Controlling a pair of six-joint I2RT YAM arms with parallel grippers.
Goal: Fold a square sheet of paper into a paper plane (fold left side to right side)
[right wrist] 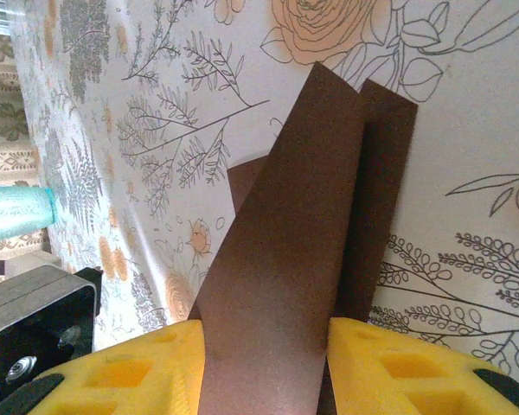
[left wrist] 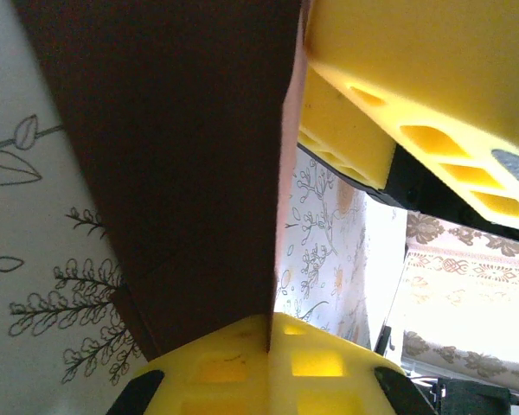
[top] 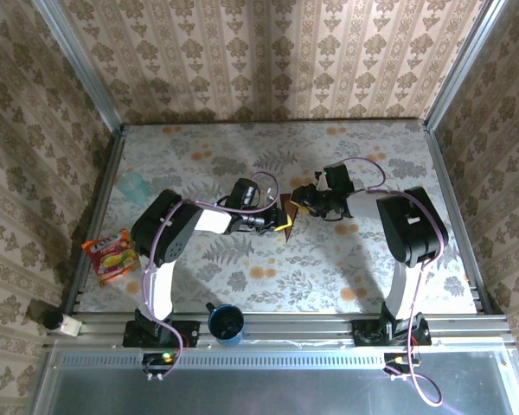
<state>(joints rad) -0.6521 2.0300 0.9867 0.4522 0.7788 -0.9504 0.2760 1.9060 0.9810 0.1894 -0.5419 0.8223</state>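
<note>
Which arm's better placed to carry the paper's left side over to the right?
Left, probably. The left gripper is pinched shut on the edge of the brown paper, so it could carry that side over. The right gripper has its fingers apart astride the paper, not clamping it.

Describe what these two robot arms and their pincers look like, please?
Both arms match: the left arm and right arm mix white and chunky black segments, with a thin purple cable looping along each and a black base bolted to the metal rail. The left gripper and right gripper end in bright yellow plastic fingers moulded with hollow pockets.
</note>
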